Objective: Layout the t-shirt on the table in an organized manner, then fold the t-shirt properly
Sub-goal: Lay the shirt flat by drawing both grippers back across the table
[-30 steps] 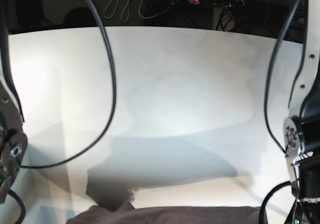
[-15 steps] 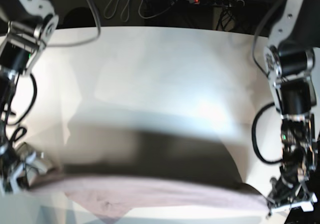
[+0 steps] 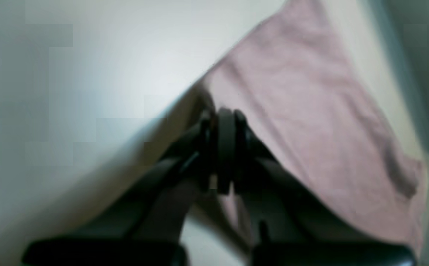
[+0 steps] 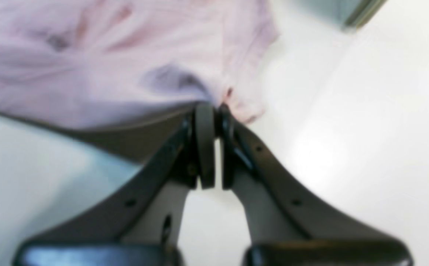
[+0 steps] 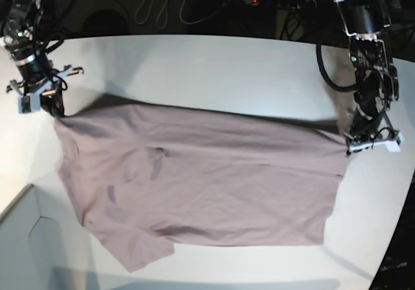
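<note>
- The t-shirt [image 5: 194, 180] lies spread over the white desk [image 5: 214, 69], occupying the middle and the 6 o'clock part of the base view; it is wrinkled, with small dark creases left of centre.
- Left hand [image 5: 353, 148] (at 3 o'clock in the base view) is clenched on the shirt's corner there; its wrist view shows the black fingers [image 3: 226, 147] pressed together over the mauve cloth [image 3: 303, 111].
- Right hand [image 5: 53, 105] (at 10 o'clock in the base view) is likewise clenched on the opposite upper corner; its wrist view shows the fabric [image 4: 118, 55] bunched at the closed fingertips [image 4: 204, 140].
- The upper edge of the shirt runs stretched between the two hands.
- A pale box corner [image 5: 26, 244] sits at 8 o'clock, just beside the shirt.
- Both wrist views are blurred; fine detail cannot be told.
</note>
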